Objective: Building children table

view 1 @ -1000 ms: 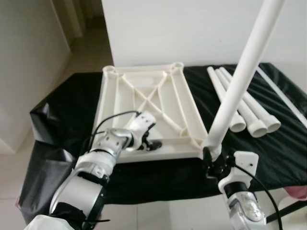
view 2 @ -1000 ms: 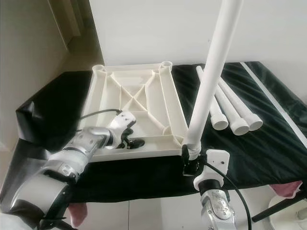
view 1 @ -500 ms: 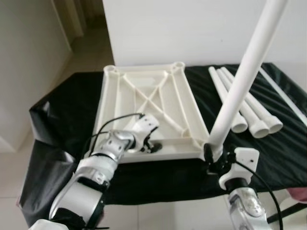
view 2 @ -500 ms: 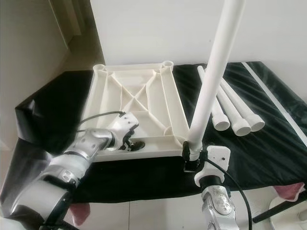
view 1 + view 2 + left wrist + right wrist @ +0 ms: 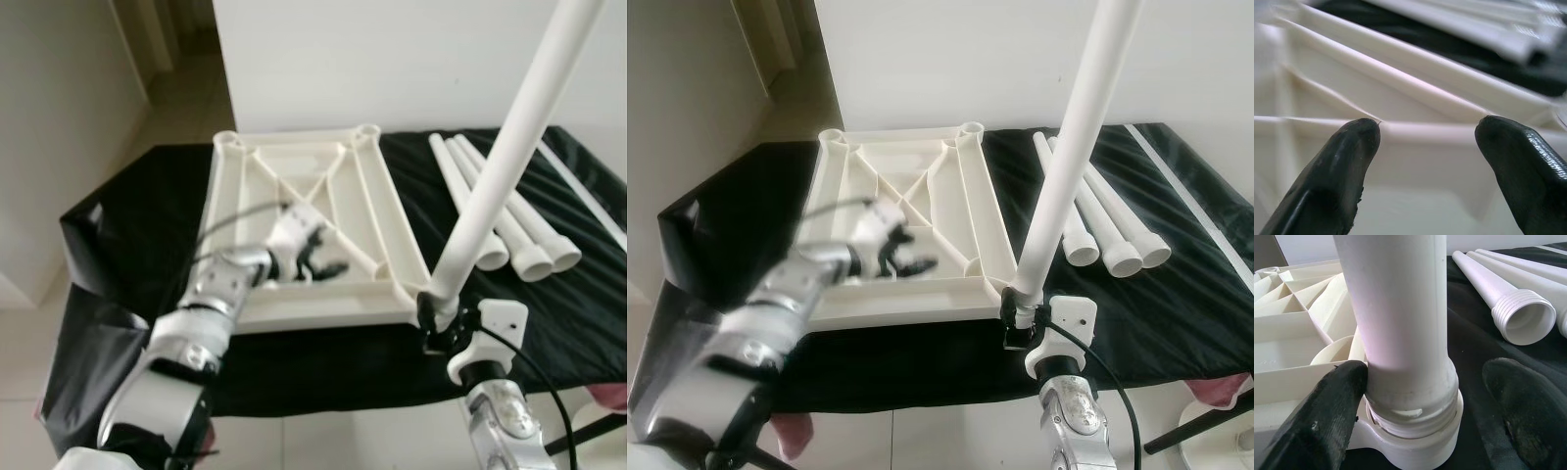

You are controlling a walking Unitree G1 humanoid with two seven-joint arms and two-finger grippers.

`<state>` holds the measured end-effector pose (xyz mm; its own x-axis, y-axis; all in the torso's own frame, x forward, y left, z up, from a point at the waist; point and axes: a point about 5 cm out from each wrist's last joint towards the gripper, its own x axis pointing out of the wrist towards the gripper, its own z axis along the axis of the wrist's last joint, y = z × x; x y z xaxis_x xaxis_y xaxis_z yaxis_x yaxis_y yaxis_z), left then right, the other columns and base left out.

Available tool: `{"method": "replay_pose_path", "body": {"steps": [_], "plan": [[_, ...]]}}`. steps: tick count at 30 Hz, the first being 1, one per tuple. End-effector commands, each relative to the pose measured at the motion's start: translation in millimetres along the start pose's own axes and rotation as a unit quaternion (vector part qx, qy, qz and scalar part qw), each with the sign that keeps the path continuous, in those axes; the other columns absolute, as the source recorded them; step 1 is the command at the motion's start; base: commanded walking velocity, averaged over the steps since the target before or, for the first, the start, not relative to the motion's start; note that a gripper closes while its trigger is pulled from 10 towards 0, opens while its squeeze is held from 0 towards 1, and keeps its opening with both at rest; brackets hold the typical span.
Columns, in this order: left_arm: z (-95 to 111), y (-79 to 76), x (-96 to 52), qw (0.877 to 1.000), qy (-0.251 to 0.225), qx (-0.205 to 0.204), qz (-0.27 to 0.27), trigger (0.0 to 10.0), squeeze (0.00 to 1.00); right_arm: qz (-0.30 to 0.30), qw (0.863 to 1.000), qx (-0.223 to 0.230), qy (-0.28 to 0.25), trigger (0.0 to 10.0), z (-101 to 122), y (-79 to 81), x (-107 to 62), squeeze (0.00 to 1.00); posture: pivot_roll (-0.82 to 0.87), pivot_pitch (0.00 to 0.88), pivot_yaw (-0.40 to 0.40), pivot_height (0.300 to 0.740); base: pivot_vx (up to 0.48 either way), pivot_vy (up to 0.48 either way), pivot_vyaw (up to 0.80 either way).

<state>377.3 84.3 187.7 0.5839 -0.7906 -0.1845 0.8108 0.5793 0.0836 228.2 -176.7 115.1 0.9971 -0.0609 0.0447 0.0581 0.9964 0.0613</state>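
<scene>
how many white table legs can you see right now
4. One leg stands upright in the near right corner socket of the upturned tabletop. Three legs lie side by side on the black cloth to its right.

The left gripper (image 5: pixel 315 257), low on the tabletop's (image 5: pixel 387 220) near rail a second ago, now sits higher in the frame over the ribbed middle, just below the crossed ribs, and is blurred. Its black fingers (image 5: pixel 1342 166) now stand apart above a pale rib, touching nothing, and the left arm reaches further up the frame than before. At the lower right, the right gripper (image 5: pixel 1017 321) at the foot of the leg (image 5: pixel 500 166) is slightly higher in the frame, and the leg leans a little more to the upper right.
</scene>
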Motion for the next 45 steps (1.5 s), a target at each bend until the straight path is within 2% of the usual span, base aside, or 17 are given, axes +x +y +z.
{"method": "replay_pose_path", "body": {"steps": [1,3,7,9,11,12,13,15,18,21,27,28,31,36,39,42,45], "plan": [[-2.8,15.2,-7.6,0.998,-0.006,-0.016,0.067,10.0,0.0,-0.023,1.0,-0.006,0.015,10.0,-7.0,-7.1,-1.4,0.0,-0.03,0.0,0.045,0.74,0.0,0.0,0.0],[3.0,27.6,-15.7,0.994,-0.019,-0.007,0.105,10.0,0.0,-0.024,1.0,-0.007,0.017,10.0,-8.6,-7.2,-1.8,0.0,-0.03,0.0,0.045,0.74,0.0,0.0,0.0],[5.2,32.8,-19.0,0.992,-0.022,-0.002,0.125,10.0,0.0,-0.024,1.0,-0.007,0.018,10.0,-9.2,-7.2,-2.1,0.0,-0.02,0.0,0.044,0.74,0.0,0.0,0.0],[8.8,55.4,-32.3,0.973,-0.009,0.028,0.231,10.0,0.0,-0.022,1.0,-0.006,0.02,10.0,-10.5,-6.3,-2.9,0.0,-0.02,0.0,0.043,0.74,0.0,0.0,0.0],[8.8,55.4,-32.3,0.973,-0.009,0.028,0.231,10.0,0.0,-0.022,1.0,-0.006,0.02,10.0,-10.5,-6.3,-2.9,0.0,-0.02,0.0,0.043,0.74,0.0,0.0,0.0],[8.7,62.3,-37.3,0.963,-0.003,0.039,0.265,10.0,0.0,-0.021,1.0,-0.006,0.021,10.0,-11.2,-5.8,-2.9,0.0,-0.02,0.0,0.042,0.74,0.0,0.0,0.0],[8.7,62.3,-37.3,0.963,-0.003,0.039,0.265,10.0,0.0,-0.021,1.0,-0.006,0.021,10.0,-11.2,-5.8,-2.9,0.0,-0.02,0.0,0.042,0.74,0.0,0.0,0.0],[1.4,68.0,-41.7,0.951,0.022,0.06,0.304,10.0,0.0,-0.019,1.0,-0.005,0.023,10.0,-12.7,-4.8,-2.8,0.0,-0.02,0.0,0.045,0.74,0.0,0.0,0.0],[-1.1,68.9,-42.4,0.948,0.027,0.061,0.312,10.0,0.0,-0.019,1.0,-0.005,0.024,10.0,-13.2,-4.7,-2.9,0.0,-0.02,0.0,0.046,0.74,0.0,0.0,0.0],[-13.9,71.1,-46.4,0.934,0.076,0.109,0.332,10.0,0.0,-0.021,1.0,-0.003,0.023,10.0,-14.0,-4.1,-4.3,0.0,-0.02,0.0,0.049,0.74,0.0,0.0,0.0],[-24.4,68.5,-46.0,0.929,0.11,0.141,0.324,10.0,0.0,-0.021,0.999,-0.003,0.024,10.0,-14.5,-3.9,-5.2,0.0,-0.02,0.0,0.05,0.74,0.0,0.0,0.0],[-37.4,63.2,-43.8,0.926,0.147,0.175,0.302,10.0,0.0,-0.021,0.999,-0.004,0.026,10.0,-15.4,-4.8,-6.0,0.0,-0.03,0.0,0.049,0.74,0.0,0.0,0.0],[-50.6,57.5,-43.1,0.918,0.185,0.217,0.275,10.0,0.0,-0.021,0.999,-0.006,0.027,10.0,-15.9,-5.8,-7.2,0.0,-0.03,0.0,0.048,0.74,0.0,0.0,0.0],[-63.1,55.1,-45.7,0.914,0.214,0.221,0.266,10.0,0.0,-0.022,0.999,-0.008,0.028,10.0,-16.2,-6.8,-6.7,0.0,-0.03,0.0,0.045,0.74,0.0,0.0,0.0],[-85.7,50.4,-53.8,0.902,0.266,0.244,0.238,10.0,0.0,-0.024,0.999,-0.011,0.029,10.0,-16.3,-8.2,-6.0,0.0,-0.03,0.0,0.041,0.74,0.0,0.0,0.0],[-91.0,48.6,-56.0,0.899,0.277,0.257,0.223,10.0,0.0,-0.024,0.999,-0.013,0.028,10.0,-16.0,-8.8,-5.1,0.0,-0.02,0.0,0.038,0.74,0.0,0.0,0.0],[-93.4,45.6,-55.9,0.905,0.275,0.254,0.2,10.0,0.0,-0.026,0.999,-0.015,0.027,10.0,-15.2,-10.5,-3.0,0.0,-0.02,0.0,0.035,0.74,0.0,0.0,0.0]]}}
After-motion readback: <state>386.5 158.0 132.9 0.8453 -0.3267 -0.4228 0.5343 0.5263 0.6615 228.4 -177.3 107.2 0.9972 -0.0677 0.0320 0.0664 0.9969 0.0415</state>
